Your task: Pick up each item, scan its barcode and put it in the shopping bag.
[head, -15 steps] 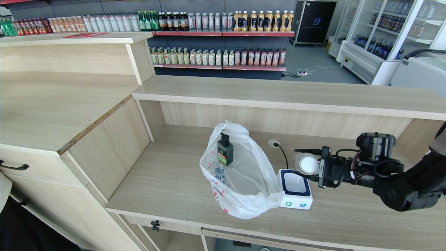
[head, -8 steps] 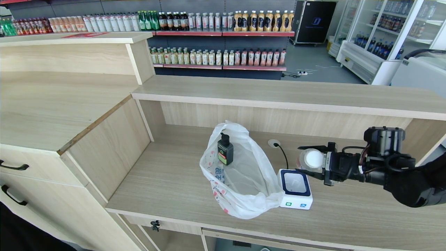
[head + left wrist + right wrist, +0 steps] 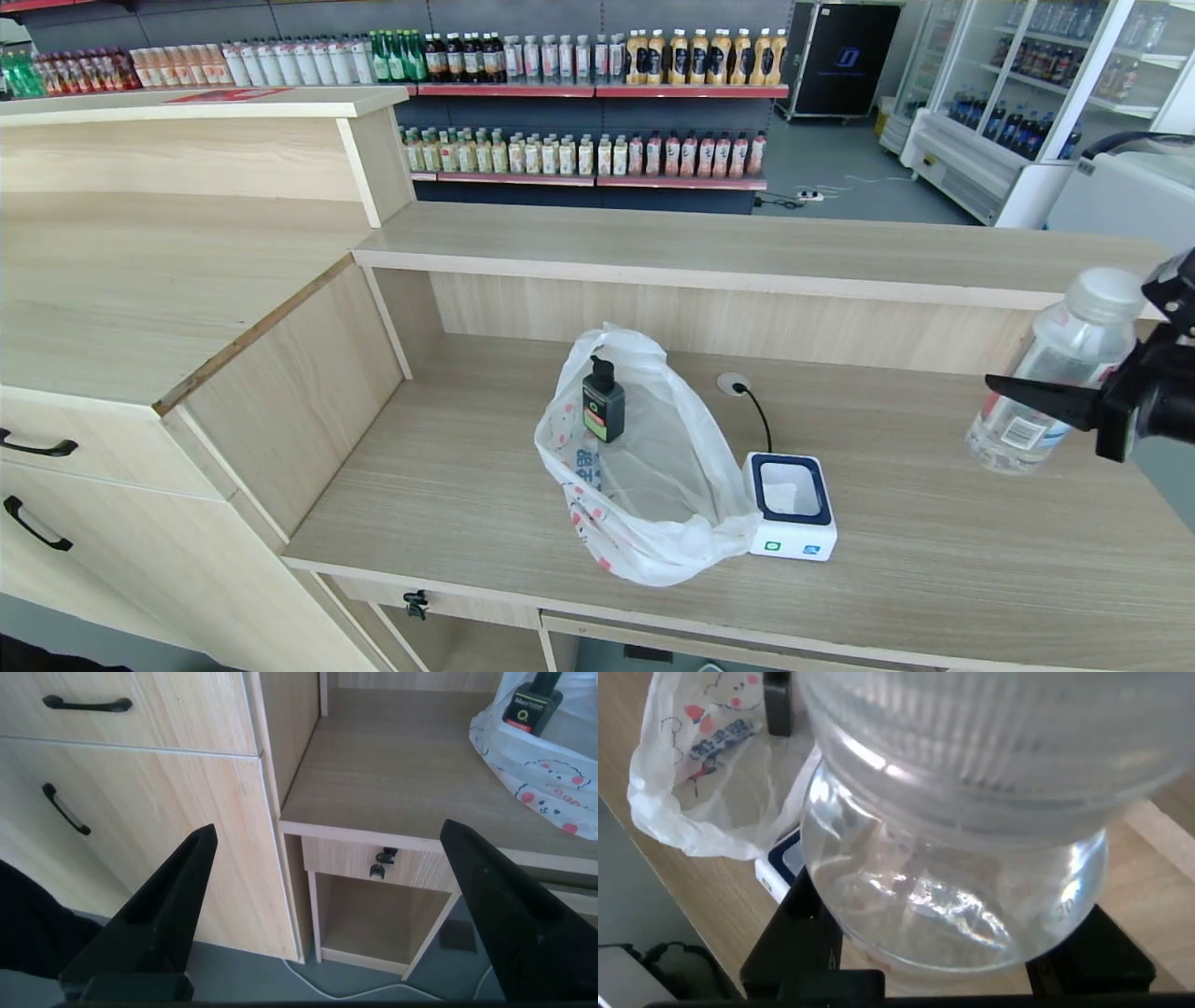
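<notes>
At the right edge of the head view, the water bottle point(image 3: 1060, 359) is held tilted over the table point(image 3: 934, 560), clamped at mid-body by the right gripper point(image 3: 1032, 397). I judge it thin-walled, smooth and easily dented; grip the body with moderate force and keep the label exposed. At frame centre the scanner point(image 3: 790, 504) touches the shopping bag point(image 3: 644, 523), which holds a dark pump bottle point(image 3: 604, 401). The left gripper point(image 3: 327, 905) hangs with jaws apart near the drawers point(image 3: 140, 756).

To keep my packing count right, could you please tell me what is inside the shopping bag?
A dark pump bottle stands at the back of the shopping bag. Its near bottom is hidden by the crumpled front wall.
</notes>
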### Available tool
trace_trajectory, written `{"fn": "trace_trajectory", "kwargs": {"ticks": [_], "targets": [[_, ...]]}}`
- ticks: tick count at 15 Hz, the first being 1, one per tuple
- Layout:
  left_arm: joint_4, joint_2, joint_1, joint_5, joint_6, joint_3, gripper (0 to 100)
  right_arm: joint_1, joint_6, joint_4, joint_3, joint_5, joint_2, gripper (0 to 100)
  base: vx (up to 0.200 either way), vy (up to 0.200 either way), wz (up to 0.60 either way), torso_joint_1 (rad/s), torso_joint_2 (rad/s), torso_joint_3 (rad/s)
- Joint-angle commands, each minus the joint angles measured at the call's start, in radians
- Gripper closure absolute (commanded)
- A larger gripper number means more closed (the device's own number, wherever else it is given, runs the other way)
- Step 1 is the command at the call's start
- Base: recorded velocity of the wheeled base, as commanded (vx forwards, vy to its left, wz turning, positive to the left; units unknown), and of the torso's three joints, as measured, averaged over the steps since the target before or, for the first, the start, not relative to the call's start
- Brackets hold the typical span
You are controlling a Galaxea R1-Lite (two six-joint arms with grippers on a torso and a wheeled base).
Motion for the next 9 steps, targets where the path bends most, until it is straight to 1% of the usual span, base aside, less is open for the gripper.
{"fn": "trace_trajectory", "kwargs": {"ticks": [1,2,4,5,6,9], "targets": [[0.0,0.0,0.0,0.0,0.0,0.0,0,-0.161,0.151,0.045,0.022,-0.061,-0.146,100,0.0,0.0,0.0,0.0,0.0,0.0],[0.0,0.0,0.0,0.0,0.0,0.0,0,-0.189,0.177,0.045,0.029,-0.134,-0.158,100,0.0,0.0,0.0,0.0,0.0,0.0],[0.0,0.0,0.0,0.0,0.0,0.0,0,-0.187,0.184,0.045,0.039,-0.285,-0.183,100,0.0,0.0,0.0,0.0,0.0,0.0],[0.0,0.0,0.0,0.0,0.0,0.0,0,-0.172,0.186,0.043,0.037,-0.341,-0.191,100,0.0,0.0,0.0,0.0,0.0,0.0],[0.0,0.0,0.0,0.0,0.0,0.0,0,-0.135,0.203,0.043,0.037,-0.398,-0.204,100,0.0,0.0,0.0,0.0,0.0,0.0],[0.0,0.0,0.0,0.0,0.0,0.0,0,-0.058,0.21,0.043,0.058,-0.519,-0.243,100,0.0,0.0,0.0,0.0,0.0,0.0]]}}
